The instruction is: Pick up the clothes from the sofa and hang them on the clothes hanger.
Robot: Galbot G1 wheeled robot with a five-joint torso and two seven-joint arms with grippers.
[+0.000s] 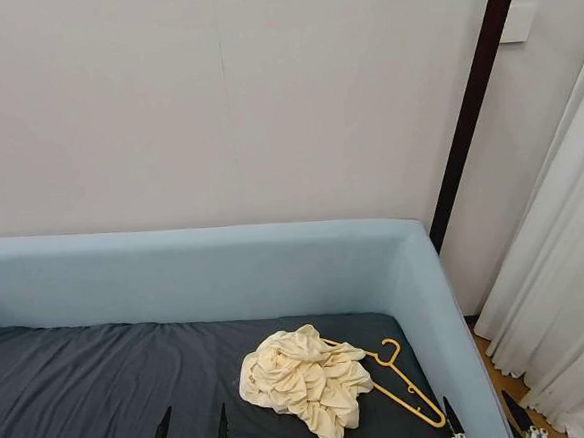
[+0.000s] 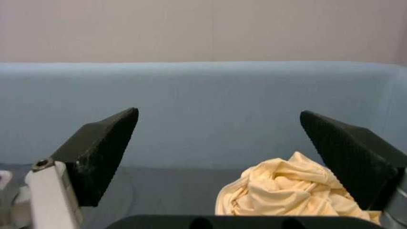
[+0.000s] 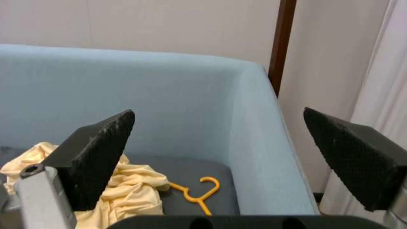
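A crumpled cream-yellow garment lies on the dark sofa seat, toward the right end. An orange hanger lies flat beside it, one end partly under the cloth. My left gripper is open at the bottom of the head view, left of the garment and apart from it. My right gripper is open at the bottom right, over the sofa's right arm. The left wrist view has the garment ahead between open fingers. The right wrist view has the garment and hanger.
The light blue sofa back runs behind the seat. A dark brown clothes rack post stands against the wall right of the sofa. White curtains hang at the far right over a wooden floor.
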